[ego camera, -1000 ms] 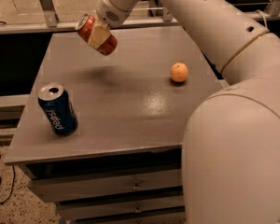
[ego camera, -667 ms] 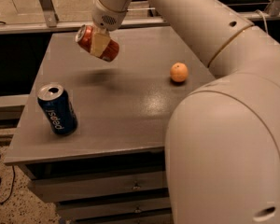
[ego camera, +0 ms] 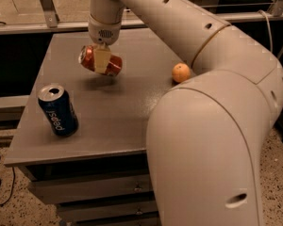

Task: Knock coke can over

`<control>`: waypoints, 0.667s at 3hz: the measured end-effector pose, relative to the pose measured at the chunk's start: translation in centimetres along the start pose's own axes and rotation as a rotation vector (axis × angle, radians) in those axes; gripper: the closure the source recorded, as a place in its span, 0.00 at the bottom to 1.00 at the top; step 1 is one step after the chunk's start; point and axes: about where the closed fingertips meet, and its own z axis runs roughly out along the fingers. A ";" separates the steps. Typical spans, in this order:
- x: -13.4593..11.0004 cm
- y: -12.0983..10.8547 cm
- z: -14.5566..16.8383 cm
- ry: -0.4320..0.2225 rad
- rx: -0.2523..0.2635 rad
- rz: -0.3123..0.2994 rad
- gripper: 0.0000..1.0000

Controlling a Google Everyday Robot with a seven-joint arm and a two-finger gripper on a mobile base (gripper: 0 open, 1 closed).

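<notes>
The red coke can (ego camera: 114,64) lies sideways in my gripper (ego camera: 102,60), held a little above the grey table (ego camera: 108,121) at its far middle, silver top to the left. The gripper's pale fingers (ego camera: 103,59) close across the can's middle. The white arm reaches down to it from the right and fills the right side of the view.
A blue Pepsi can (ego camera: 58,110) stands upright near the table's front left. An orange (ego camera: 180,72) lies on the table right of the gripper, close to the arm. Drawers sit under the table front. A rail runs behind the table.
The gripper with the red can has moved lower and towards the table's middle, and the can has turned closer to horizontal. The Pepsi can and the orange have not moved.
</notes>
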 end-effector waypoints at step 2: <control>-0.1 1.6 2.4 0.024 -0.074 -0.011 0.36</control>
